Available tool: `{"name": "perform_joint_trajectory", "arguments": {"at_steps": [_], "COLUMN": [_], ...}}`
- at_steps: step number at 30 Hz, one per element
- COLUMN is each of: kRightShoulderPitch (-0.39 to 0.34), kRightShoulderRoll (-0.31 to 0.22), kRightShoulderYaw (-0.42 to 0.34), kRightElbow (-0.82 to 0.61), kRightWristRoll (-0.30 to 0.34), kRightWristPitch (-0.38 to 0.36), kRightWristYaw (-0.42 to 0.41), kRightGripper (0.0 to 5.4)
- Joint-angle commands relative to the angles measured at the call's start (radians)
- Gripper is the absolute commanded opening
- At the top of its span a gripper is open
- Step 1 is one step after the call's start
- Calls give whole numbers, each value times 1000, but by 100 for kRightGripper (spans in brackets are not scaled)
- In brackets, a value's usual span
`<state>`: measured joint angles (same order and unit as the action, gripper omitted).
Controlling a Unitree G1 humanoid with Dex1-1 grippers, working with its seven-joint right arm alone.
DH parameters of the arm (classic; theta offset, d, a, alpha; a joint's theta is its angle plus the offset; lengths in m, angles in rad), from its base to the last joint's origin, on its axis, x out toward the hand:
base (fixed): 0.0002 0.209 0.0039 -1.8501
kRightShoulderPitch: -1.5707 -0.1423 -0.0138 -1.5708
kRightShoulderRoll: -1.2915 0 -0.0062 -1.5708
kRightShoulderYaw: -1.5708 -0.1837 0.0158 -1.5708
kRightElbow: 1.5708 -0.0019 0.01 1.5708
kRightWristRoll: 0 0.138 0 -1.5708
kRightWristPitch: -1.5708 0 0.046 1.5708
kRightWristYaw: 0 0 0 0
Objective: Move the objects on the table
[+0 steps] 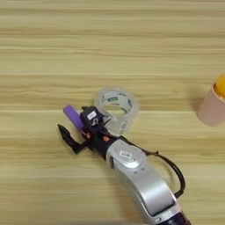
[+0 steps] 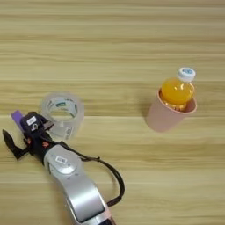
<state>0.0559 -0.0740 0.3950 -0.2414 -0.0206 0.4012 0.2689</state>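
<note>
Fingers of our right hand (image 1: 79, 132) stand apart, the purple bar (image 1: 72, 117) touching the upper one, partly hidden. At two o'clock lies a clear tape roll (image 1: 116, 107); far right on the bench (image 2: 110, 44), the orange bottle (image 2: 179, 90) sits half-sunk in the pink cup (image 2: 165, 116).

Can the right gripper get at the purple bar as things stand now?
Probably yes. The right gripper is open, one finger beside the purple bar and the other spread to its left. The tape roll lies to the right, not between them. The bar's near end is hidden by the finger.
</note>
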Motion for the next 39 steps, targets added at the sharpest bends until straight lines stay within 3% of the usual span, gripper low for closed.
{"name": "perform_joint_trajectory", "arguments": {"at_steps": [1, 11, 20, 29, 39], "kRightShoulderPitch": [-41, -51, -68, -95, -122], "kRightShoulderRoll": [17, 23, 22, 6, -41], "kRightShoulderYaw": [-24, -43, -79, -176, -347], "kRightElbow": [-57, -93, -159, -171, -208], "kRightWristRoll": [7, 9, 17, 9, 20], "kRightWristPitch": [-50, -93, -87, -121, -164], "kRightWristYaw": [-10, -12, -16, -45, -86], "kRightGripper": [530, 535, 535, 535, 535]}}
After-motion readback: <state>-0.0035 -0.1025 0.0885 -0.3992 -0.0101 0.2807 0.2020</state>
